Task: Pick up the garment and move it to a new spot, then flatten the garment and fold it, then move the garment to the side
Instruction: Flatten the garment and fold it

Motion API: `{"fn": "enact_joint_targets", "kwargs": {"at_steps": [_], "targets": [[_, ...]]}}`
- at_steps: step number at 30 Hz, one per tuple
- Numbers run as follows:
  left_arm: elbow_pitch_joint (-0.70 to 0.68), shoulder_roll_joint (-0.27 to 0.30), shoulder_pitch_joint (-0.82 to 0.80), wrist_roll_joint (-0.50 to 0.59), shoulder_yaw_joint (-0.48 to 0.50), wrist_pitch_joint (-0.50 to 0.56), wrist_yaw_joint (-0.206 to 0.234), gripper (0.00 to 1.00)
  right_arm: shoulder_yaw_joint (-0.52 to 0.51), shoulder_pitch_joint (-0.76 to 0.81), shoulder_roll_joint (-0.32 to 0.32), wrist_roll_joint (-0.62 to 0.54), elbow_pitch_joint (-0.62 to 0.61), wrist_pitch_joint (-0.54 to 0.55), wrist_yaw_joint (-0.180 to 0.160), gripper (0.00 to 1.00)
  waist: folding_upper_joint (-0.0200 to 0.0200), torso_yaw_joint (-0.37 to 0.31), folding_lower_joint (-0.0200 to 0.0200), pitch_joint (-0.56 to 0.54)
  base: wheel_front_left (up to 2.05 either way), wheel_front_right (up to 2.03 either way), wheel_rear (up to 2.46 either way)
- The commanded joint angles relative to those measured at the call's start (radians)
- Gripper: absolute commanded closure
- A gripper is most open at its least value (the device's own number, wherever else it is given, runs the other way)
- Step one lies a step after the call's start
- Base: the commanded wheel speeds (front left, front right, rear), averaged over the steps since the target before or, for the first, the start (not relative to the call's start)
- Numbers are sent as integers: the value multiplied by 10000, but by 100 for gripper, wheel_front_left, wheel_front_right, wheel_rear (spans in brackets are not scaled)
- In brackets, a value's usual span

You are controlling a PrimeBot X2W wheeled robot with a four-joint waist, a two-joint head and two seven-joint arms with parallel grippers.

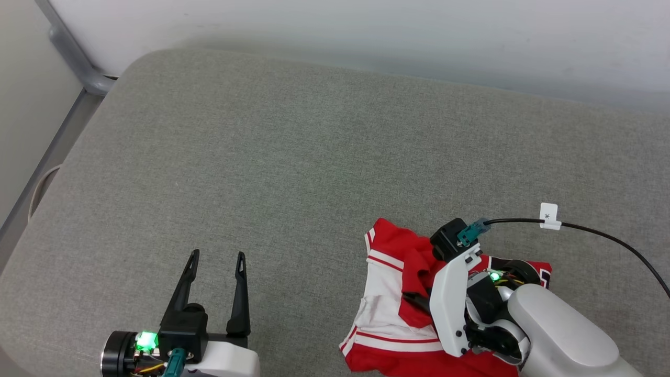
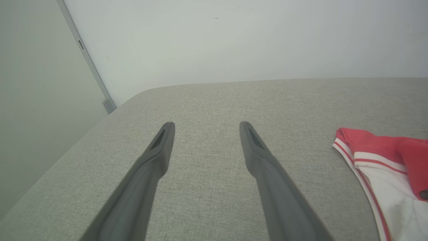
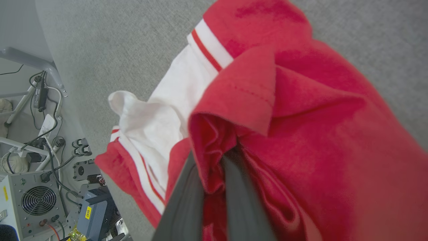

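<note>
Two robot hands with long dark fingers work over a wide grey fabric-covered cushion (image 1: 293,157) with rounded corners, set against a pale wall (image 1: 366,26).

Near the cushion's front edge, right of its middle, sits a bunched-up red soft-knit T-shirt (image 1: 386,293) with white short sleeves and thin red-and-white stripe trim. Its lower part runs off the bottom of the head view. In the left wrist view the T-shirt (image 2: 384,157) lies on the cushion at the right side, striped trim along its near edge.

The right hand (image 3: 214,160) is closed on the T-shirt (image 3: 317,117). In the right wrist view its two fingers (image 3: 185,204) rise into a thick fold of red fabric that is pinched between them, and their tips are buried in the cloth. A white sleeve spreads to the left of the fold. Beyond the cushion's edge in that view, on the floor, stand a grey box with a round fan grille (image 3: 33,201) and loose cables.

The left hand (image 1: 217,255) is near the front edge on the left side, well apart from the T-shirt. Its fingers are spread apart and hold nothing, pointing toward the back edge.

A black cable with a small white tag (image 1: 548,215) runs from the right wrist off to the right. A grey metal post (image 1: 78,57) stands by the back left corner.
</note>
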Motion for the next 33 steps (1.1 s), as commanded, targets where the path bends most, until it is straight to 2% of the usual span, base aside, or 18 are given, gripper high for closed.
{"fn": "enact_joint_targets", "kwargs": {"at_steps": [1, 3, 4, 5, 6, 14, 19, 23, 25, 26, 33], "targets": [[28, -5, -148, 43, 7, -22, -23, 0, 128, -132, 96, -47, 211, -101, -9, 100, 0, 8, -1, -3, 0, 0, 0], [61, -10, -141, 54, 23, -22, -32, 0, 261, -184, 175, 19, 470, -341, -9, 100, 0, -8, -1, -48, 0, 0, 0], [74, -2, -110, 57, 48, -22, -27, 0, 352, -215, 178, 27, 490, -475, -9, 78, 0, -40, -1, -96, 0, 0, 0], [78, 15, -55, 58, 79, -22, -17, 0, 451, -249, 118, 50, 444, -606, -9, 42, 0, -85, -1, -150, 0, 0, 0], [95, 25, 7, 56, 94, -22, -13, 0, 493, -258, 45, 133, 332, -764, -8, 0, 0, -124, -1, -213, 0, 0, 0], [96, 135, 394, 20, 200, -20, -105, 0, 185, 246, -1294, 97, -1431, -2352, -8, 0, 0, -665, -1, -782, 0, 0, 0], [35, 206, 578, 11, 324, -20, -146, 0, -1017, 764, -1976, -1362, -2233, -3732, -9, 0, 0, -1077, -1, -1062, 0, 0, 0], [40, 223, 685, 48, 366, -20, -135, 0, -2437, 1454, -1766, -2552, -2542, -4788, -9, 0, 0, -1359, -1, -1249, 0, 0, 0], [10, 242, 732, 56, 412, -20, -99, 0, -3218, 1906, -1430, -3123, -2666, -5291, -9, 0, 0, -1492, -1, -1338, 0, 0, 0], [10, 242, 732, 56, 412, -20, -99, 0, -3218, 1906, -1430, -3123, -2666, -5291, -9, 0, 0, -1492, -1, -1338, 0, 0, 0], [-178, 275, 965, -20, 485, -20, -161, 0, -5790, 3490, 94, -4958, -3549, -6777, -9, 0, 0, -1848, -1, -1539, 0, 0, 0]]}}
